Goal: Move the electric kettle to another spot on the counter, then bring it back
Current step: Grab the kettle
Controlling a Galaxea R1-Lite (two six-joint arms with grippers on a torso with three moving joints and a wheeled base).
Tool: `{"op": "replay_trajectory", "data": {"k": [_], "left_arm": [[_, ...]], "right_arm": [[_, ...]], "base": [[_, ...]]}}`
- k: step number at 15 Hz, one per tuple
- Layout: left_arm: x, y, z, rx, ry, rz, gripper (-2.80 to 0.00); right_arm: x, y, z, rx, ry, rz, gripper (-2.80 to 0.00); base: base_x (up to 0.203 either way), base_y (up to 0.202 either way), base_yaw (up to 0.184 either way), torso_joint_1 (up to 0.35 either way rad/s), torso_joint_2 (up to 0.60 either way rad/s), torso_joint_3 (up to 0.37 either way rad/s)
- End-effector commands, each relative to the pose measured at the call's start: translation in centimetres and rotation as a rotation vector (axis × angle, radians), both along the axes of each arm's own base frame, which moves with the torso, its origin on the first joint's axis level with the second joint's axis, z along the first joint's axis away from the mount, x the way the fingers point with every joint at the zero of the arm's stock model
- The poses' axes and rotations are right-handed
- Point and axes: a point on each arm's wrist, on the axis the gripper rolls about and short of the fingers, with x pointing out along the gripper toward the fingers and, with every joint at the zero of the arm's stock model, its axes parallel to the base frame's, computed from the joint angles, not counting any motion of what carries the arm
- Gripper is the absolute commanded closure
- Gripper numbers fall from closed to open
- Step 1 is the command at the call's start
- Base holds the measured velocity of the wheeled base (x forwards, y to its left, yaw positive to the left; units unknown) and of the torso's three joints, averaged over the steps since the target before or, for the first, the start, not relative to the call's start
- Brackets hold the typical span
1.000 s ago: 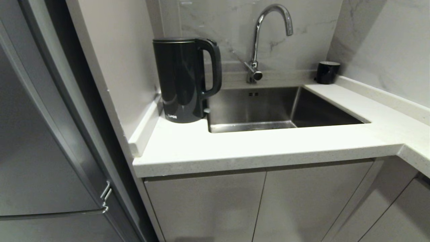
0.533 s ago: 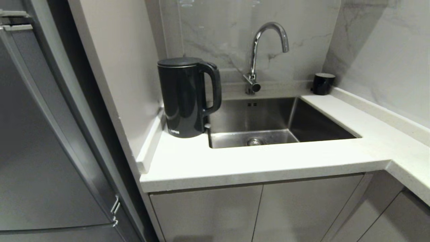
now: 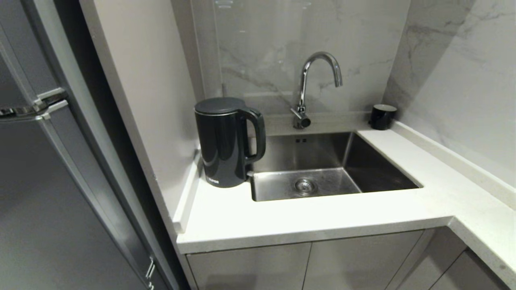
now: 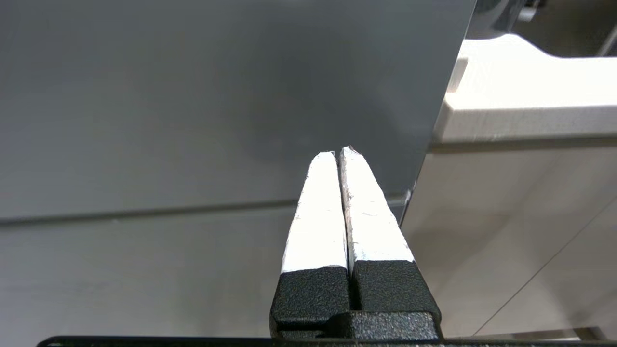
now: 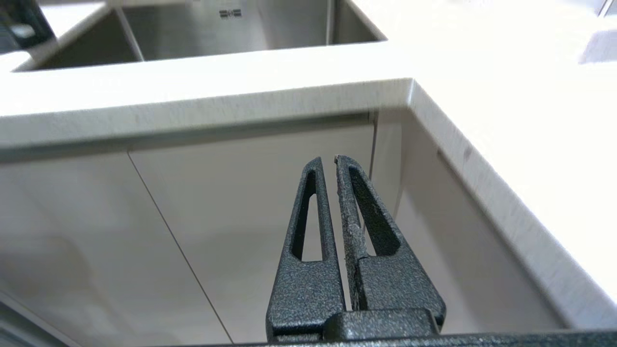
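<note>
The tall glossy black electric kettle (image 3: pixel 225 143) stands upright on the white counter (image 3: pixel 306 219), in the left back corner beside the sink, its loop handle facing right. Neither arm shows in the head view. In the left wrist view my left gripper (image 4: pixel 339 153) is shut and empty, low in front of the grey fridge door, with the counter (image 4: pixel 520 103) edge off to one side. In the right wrist view my right gripper (image 5: pixel 328 161) is shut and empty, below the counter (image 5: pixel 207 103) edge, facing the cabinet doors. A sliver of the electric kettle (image 5: pixel 19 21) shows in that view's corner.
A steel sink (image 3: pixel 322 171) with a curved chrome faucet (image 3: pixel 312 86) is set in the counter right of the kettle. A small black cup (image 3: pixel 382 117) stands at the back right corner. A grey fridge (image 3: pixel 52 181) and a wall panel bound the left side. Cabinet doors (image 3: pixel 306 266) lie below.
The whole head view has shifted downward in the picture: the camera has risen, so the kettle, sink and counter sit lower in frame. Nothing on the counter has moved.
</note>
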Motion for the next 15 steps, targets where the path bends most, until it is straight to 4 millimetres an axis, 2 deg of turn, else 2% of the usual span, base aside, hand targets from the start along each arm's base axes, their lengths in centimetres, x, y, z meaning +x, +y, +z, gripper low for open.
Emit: {"op": "replay_trajectory", "data": {"k": [1, 8, 15], "left_arm": [[0.01, 0.00, 0.01, -0.001, 0.001, 0.001, 0.00], [0.00, 0.00, 0.04, -0.001, 0.000, 0.001, 0.00], [0.00, 0.00, 0.01, -0.001, 0.000, 0.001, 0.00]], "right_arm": [[0.00, 0.00, 0.00, 0.000, 0.000, 0.000, 0.00], [0.00, 0.00, 0.00, 0.000, 0.000, 0.000, 0.00], [0.00, 0.00, 0.00, 0.000, 0.000, 0.000, 0.00]], "base": [[0.000, 0.000, 0.000, 0.163, -0.55, -0.391], [0.000, 0.000, 0.000, 0.206, -0.60, -0.389], [0.000, 0.000, 0.000, 0.155, -0.39, -0.238]]}}
